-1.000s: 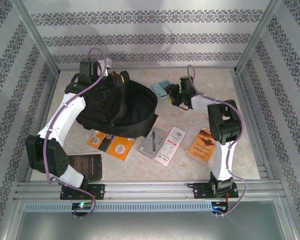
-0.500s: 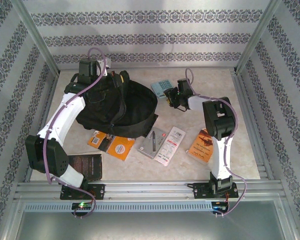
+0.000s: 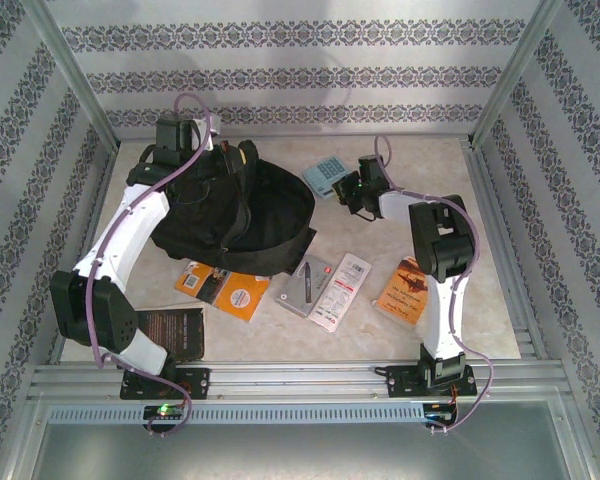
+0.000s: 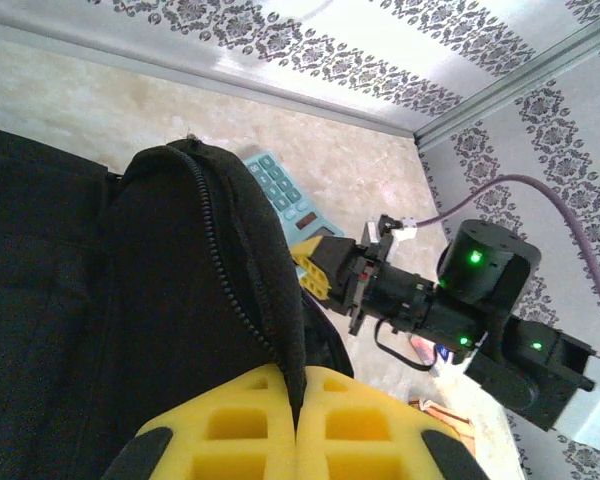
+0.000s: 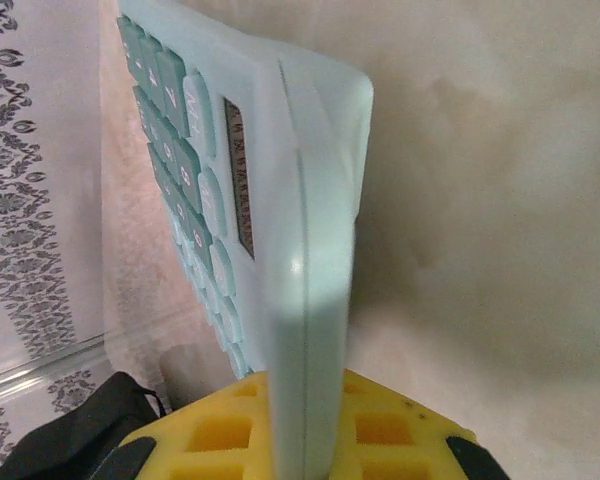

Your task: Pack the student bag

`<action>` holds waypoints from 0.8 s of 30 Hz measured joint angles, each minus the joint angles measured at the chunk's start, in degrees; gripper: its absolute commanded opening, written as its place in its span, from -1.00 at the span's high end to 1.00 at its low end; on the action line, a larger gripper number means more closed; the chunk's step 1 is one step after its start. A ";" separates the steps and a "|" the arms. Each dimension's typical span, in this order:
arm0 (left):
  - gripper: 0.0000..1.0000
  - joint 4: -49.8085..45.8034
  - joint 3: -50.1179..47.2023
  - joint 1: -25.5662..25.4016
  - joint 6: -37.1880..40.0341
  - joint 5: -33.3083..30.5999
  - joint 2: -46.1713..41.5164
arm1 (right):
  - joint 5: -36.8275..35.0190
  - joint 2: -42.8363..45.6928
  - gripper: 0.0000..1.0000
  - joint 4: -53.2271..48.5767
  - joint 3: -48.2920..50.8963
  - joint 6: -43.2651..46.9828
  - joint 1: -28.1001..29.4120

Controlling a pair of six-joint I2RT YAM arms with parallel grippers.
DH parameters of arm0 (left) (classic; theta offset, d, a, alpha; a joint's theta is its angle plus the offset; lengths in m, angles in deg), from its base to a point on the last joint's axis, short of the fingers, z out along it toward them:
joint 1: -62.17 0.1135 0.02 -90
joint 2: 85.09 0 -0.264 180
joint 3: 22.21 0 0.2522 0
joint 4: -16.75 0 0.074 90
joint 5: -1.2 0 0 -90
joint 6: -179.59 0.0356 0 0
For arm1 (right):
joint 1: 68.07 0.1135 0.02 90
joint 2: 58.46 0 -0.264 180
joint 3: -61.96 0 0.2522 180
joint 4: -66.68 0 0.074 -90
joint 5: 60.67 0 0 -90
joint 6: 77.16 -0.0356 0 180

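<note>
Progress: early, by my reading
- student bag point(image 3: 230, 215) lies on the table point(image 3: 500, 250) with its mouth open; the inside is too dark to tell whether anything is packed
- loose on the table, well behind both sets of fingers toward the arm bases: orange booklet point(image 3: 228, 290), grey packet point(image 3: 305, 285), white packet point(image 3: 340, 292), orange book point(image 3: 405, 285), dark book point(image 3: 170, 332)
- left to do, as I judge it: the item in hand goes in first, then those five

Left gripper point(image 4: 298, 400)
- yellow pads pressed together on the bag's zippered rim, black fabric pinched between them
- the bag's body spreads ahead of the fingertips and off to one side
- arm stretched far forward, elbow bent, wrist over the bag's far rim; looks like it is holding the mouth open

Right gripper point(image 5: 305, 420)
- pads closed on one edge of a pale blue calculator point(image 5: 280, 200), which runs away ahead of the fingertips, seen edge-on with its keys facing sideways
- cannot tell whether it has cleared the table
- arm reaches forward and angles inward, wrist low; the bag's mouth sits near these fingers, on their inward side
</note>
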 measured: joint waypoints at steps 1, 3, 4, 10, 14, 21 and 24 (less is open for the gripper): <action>1.00 -0.44 0.63 0.00 0.39 0.02 0.13 | 0.02 1.38 1.00 -1.84 0.31 1.38 -0.42; 1.00 -1.07 1.64 0.00 1.09 0.22 0.24 | 0.09 4.37 1.00 -5.09 0.83 4.13 -1.18; 1.00 -1.38 2.10 0.00 1.29 0.33 0.26 | 0.24 6.36 1.00 -7.06 0.94 5.84 -1.51; 1.00 -3.67 4.98 0.02 3.04 1.07 0.55 | 1.70 19.71 1.00 -16.87 0.90 15.47 -2.60; 1.00 -4.66 6.93 0.00 3.89 2.12 1.57 | 4.52 25.77 1.00 -24.30 -2.49 22.51 -1.64; 1.00 -5.95 8.57 0.02 4.02 4.28 4.39 | 7.96 28.61 1.00 -36.74 -10.88 32.09 5.60; 1.00 -6.05 8.57 0.02 4.00 4.28 4.52 | 9.40 28.57 1.00 -41.42 -12.26 35.32 8.59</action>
